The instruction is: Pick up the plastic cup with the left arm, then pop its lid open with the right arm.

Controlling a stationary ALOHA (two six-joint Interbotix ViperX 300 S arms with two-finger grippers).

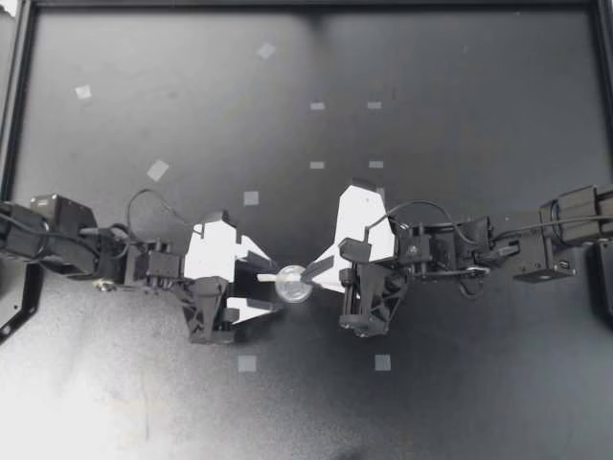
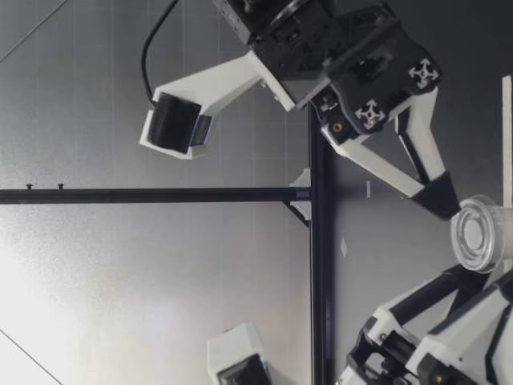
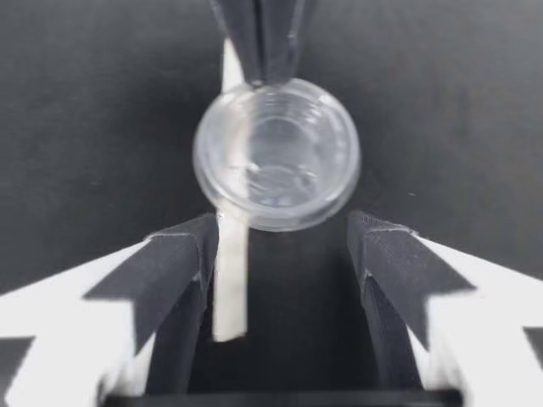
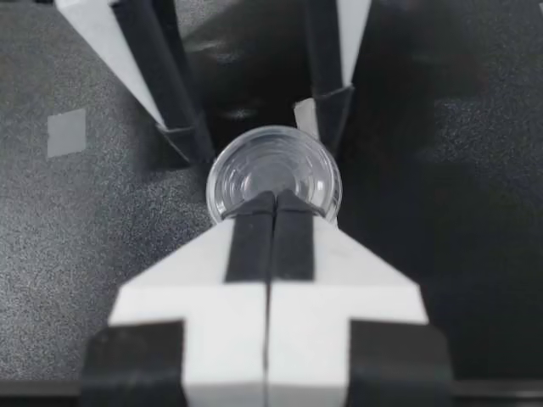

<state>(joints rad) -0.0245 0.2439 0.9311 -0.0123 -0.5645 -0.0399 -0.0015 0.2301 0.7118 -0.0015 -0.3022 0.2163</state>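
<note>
Table (image 1: 460, 57) lies under both arms. Left pincer (image 1: 273, 284) gapes wide, holding nothing. Right pincer (image 1: 308, 276) is closed, its tips pinching the rim of the cup (image 1: 293, 287), just ahead of the left fingers. Strip (image 1: 267, 276) lies along one left finger.

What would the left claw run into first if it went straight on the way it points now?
The clear cup, which sits just ahead of the open left claw. Behind the cup, on the same line, the right claw seems closed on the cup's far rim.
</note>
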